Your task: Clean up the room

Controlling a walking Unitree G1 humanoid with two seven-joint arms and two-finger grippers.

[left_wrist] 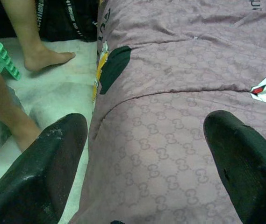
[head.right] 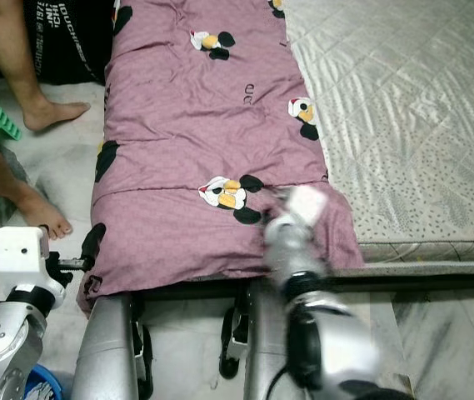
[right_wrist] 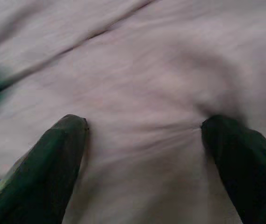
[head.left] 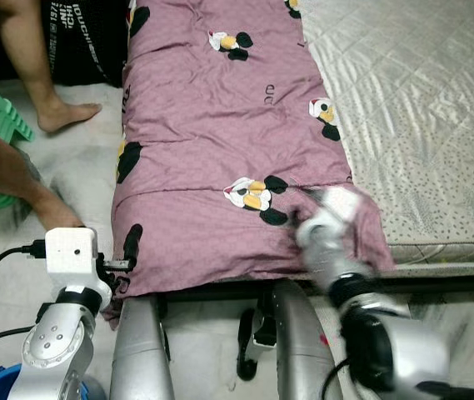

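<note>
Already both grippers were at the foot edge of the bed, fingers spread, the left hovering beside the quilt, the right sweeping across it.

From the head cameras, the purple quilt [head.left: 220,125] lay along the left side of the mattress [head.left: 420,125], the left gripper [head.left: 128,250] at its near left corner, the blurred right gripper [head.right: 299,208] at its near right corner. By the left wrist camera, wide fingers [left_wrist: 53,158] straddled cloth, gripping nothing; a person's foot [left_wrist: 46,58] stood near, and a sweep might clip it. By the right wrist camera, open fingers [right_wrist: 58,154] pressed into smeared fabric; whether any fold was caught was unclear.
</note>
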